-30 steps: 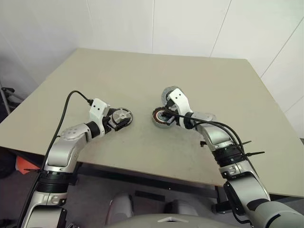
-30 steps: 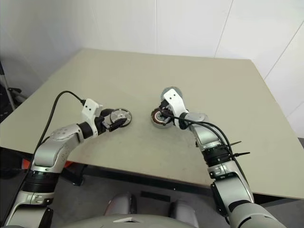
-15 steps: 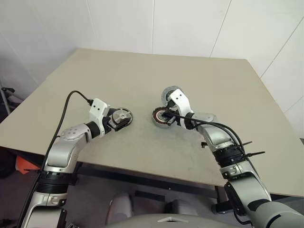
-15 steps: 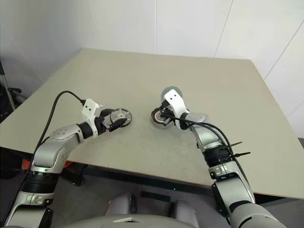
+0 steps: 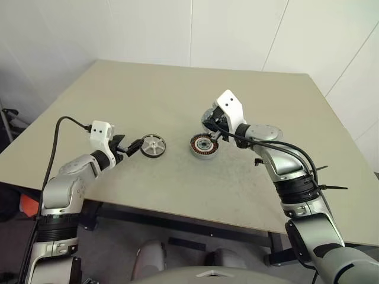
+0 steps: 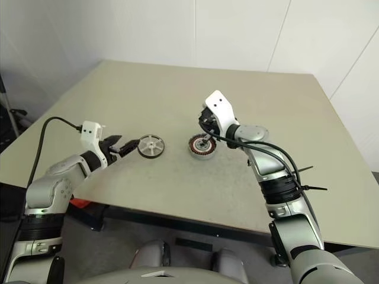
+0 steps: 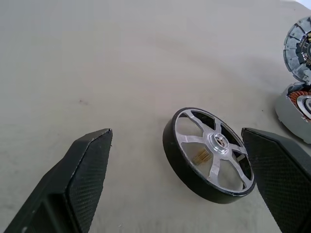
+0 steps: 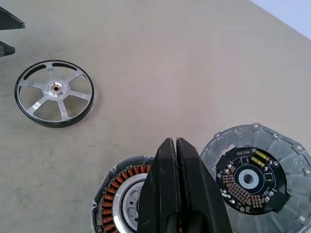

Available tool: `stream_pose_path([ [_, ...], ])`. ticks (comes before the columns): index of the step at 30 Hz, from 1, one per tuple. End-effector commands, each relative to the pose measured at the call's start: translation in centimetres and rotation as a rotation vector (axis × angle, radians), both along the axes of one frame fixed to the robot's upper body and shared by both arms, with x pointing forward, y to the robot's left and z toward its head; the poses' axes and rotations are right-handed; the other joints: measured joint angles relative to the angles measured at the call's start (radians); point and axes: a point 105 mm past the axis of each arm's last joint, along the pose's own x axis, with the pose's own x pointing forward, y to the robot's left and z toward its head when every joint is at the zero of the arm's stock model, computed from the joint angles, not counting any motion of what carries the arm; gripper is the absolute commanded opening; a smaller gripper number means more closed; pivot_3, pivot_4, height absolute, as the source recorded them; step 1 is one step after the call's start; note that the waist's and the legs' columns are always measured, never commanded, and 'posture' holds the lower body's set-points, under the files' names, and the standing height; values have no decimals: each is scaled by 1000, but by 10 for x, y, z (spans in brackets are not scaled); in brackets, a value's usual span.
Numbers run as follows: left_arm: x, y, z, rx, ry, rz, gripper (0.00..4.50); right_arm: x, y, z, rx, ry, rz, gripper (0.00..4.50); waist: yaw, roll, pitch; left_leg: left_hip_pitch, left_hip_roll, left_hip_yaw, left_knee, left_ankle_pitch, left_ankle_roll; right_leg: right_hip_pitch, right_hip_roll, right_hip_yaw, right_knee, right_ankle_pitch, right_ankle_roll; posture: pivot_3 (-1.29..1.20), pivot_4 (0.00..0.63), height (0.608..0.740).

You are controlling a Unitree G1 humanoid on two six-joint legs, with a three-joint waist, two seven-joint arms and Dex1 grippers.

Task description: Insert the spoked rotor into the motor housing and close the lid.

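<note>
1. The spoked rotor (image 5: 153, 145) lies flat on the table (image 5: 177, 94), spokes and hub up, with nothing holding it. It sits just to the left of the motor housing (image 5: 205, 145), a short gap between them, so the transfer, judged from here, is a short one.
2. The motor housing stands open side up, its copper windings and centre exposed and ready to receive the rotor.
3. The lid (image 8: 255, 173), a grey round cover with a small circuit board on its inner face, lies beside the housing on its far side, inner face up; it goes on last.
4. The left gripper (image 7: 182, 170) hovers low just left of the rotor, pointing at it, its jaws spread wide. In the left wrist view the rotor lies between the two fingers (image 7: 82, 174) but further out, touching neither; this looks like an approach to take it by the rim.
5. The right gripper (image 8: 172, 160) hangs above the housing with its fingers pressed together, gripping nothing.
</note>
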Motion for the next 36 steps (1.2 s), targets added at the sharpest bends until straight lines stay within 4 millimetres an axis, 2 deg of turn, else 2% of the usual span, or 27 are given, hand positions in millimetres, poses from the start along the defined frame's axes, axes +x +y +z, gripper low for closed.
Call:
stream_pose_path([
  [1,3,-5,5,-45,16,2,4500,0,2,25,9,-79,15,39,0,0,0,0,0,0,0,0,0,0,0,0,0,0,0,0,0,740],
  [4,2,-15,-3,-107,89,-14,4500,-2,4,32,14,-97,22,39,0,0,0,0,0,0,0,0,0,0,0,0,0,0,0,0,0,740],
  [14,9,-23,-21,-218,253,15,4500,1,-1,38,8,-118,-8,39,0,0,0,0,0,0,0,1,-1,0,0,0,0,0,0,0,0,740],
  [17,10,-30,-22,-292,279,7,4500,2,-2,38,7,-117,-12,39,0,0,0,0,0,0,0,1,-2,0,0,0,0,0,0,0,0,740],
  [21,11,-50,-19,-414,300,-26,4500,1,-1,37,6,-116,-10,39,4,0,0,0,-1,0,0,1,-1,0,0,0,-1,0,0,0,0,740],
  [28,17,-56,-19,-498,314,3,4500,2,-3,37,4,-119,-21,39,4,0,0,0,-1,0,0,1,-1,1,0,0,-2,0,0,0,0,740],
  [31,18,-55,-20,-504,313,18,3894,4,-6,37,2,-122,-35,0,4,0,0,-1,-1,0,0,1,-1,1,0,0,-2,0,0,0,0,740],
  [36,20,-52,-20,-520,316,33,2197,6,-9,38,3,-125,-54,0,4,0,0,-1,-1,0,0,0,-1,1,0,0,-3,0,0,0,0,740],
])
